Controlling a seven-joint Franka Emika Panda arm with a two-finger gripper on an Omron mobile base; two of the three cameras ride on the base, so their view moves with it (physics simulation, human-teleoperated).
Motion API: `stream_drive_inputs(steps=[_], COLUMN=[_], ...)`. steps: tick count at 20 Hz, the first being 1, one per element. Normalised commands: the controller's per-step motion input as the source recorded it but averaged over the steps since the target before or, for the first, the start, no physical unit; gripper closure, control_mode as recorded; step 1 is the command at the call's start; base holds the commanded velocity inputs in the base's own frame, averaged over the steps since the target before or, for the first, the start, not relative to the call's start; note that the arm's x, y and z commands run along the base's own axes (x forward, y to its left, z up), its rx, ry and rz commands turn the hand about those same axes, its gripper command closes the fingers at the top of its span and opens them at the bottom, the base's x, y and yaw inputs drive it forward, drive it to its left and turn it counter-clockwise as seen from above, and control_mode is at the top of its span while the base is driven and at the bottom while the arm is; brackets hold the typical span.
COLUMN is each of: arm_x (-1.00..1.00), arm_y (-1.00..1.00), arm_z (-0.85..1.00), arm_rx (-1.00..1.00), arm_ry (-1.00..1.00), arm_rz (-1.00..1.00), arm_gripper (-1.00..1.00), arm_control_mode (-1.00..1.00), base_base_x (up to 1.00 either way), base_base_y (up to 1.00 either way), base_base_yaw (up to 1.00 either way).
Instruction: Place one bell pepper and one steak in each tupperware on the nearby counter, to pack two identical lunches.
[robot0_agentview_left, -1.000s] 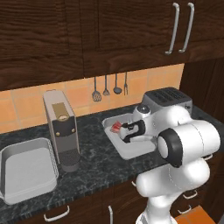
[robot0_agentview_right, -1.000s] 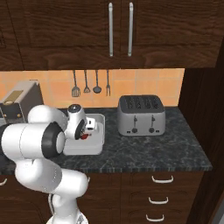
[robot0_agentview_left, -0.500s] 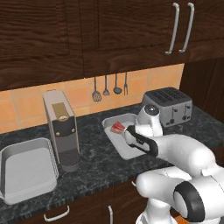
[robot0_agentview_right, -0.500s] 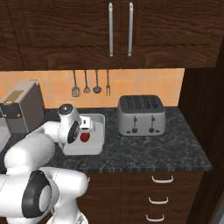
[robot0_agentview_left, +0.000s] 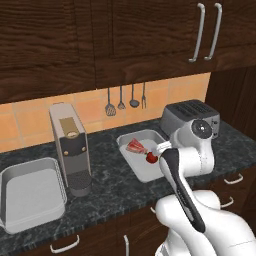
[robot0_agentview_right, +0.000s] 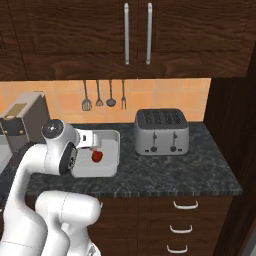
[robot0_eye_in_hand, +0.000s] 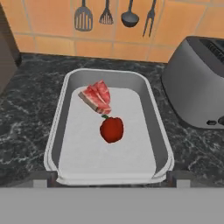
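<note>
1. The robot's two-finger tool (robot0_eye_in_hand: 112, 186) hovers just above the near rim of the shallow pale grey translucent tupperware (robot0_eye_in_hand: 61, 131), its dark tips spread wide at the bottom of the hand view with nothing between them. I judge it stands open because the items beneath are already delivered.

2. Inside that tupperware (robot0_agentview_left: 131, 161), the small round red-orange bell pepper (robot0_eye_in_hand: 111, 129) sits near the middle of the floor. The flat pinkish-red steak with paler streaks (robot0_eye_in_hand: 97, 97) lies just beside it at about eleven o'clock, towards the far end. They look close enough to touch, though I cannot tell. One of each is what a packed lunch needs, so this box appears complete.

3. The tupperware rests flat on the black marbled stone tabletop (robot0_eye_in_hand: 26, 109), with the silver four-slot toaster (robot0_eye_in_hand: 197, 83) at three o'clock.

4. In the left base view a second, similar grey tupperware (robot0_agentview_left: 30, 195) lies well apart at nine o'clock, beyond the tall grey coffee machine (robot0_agentview_left: 70, 147). It looks empty, so I judge it is the next one to fill.

5. Farthest off, dark kitchen utensils (robot0_eye_in_hand: 116, 13) hang on the orange tiled wall (robot0_eye_in_hand: 48, 43) at twelve o'clock.
</note>
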Motion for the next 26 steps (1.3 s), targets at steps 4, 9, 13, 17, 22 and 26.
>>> stream_drive_inputs(steps=[4, 9, 13, 17, 22, 26], arm_x=[-1.00, -1.00, -0.25, 0.00, 0.00, 0.00], arm_y=[-0.12, -0.01, 0.00, 0.00, 0.00, 0.00], arm_z=[-0.03, -0.51, -0.19, 0.00, 0.00, 0.00], arm_rx=[0.00, 0.00, 0.00, 0.00, 0.00, 0.00], arm_ry=[-0.16, -0.13, -0.06, 0.00, 0.00, 0.00], arm_rz=[0.00, 0.01, 0.01, 0.00, 0.00, 0.00], arm_gripper=[-1.00, -1.00, -1.00, -1.00, -1.00, -1.00], arm_control_mode=[-1.00, -1.00, 1.00, 1.00, 1.00, 1.00], base_base_x=[0.00, 0.00, -0.75, -0.91, -0.44, -0.02], base_base_y=[0.00, 0.00, -0.02, -0.58, -1.00, -1.00], base_base_yaw=[0.00, 0.00, 0.01, -0.01, -0.04, 0.00])
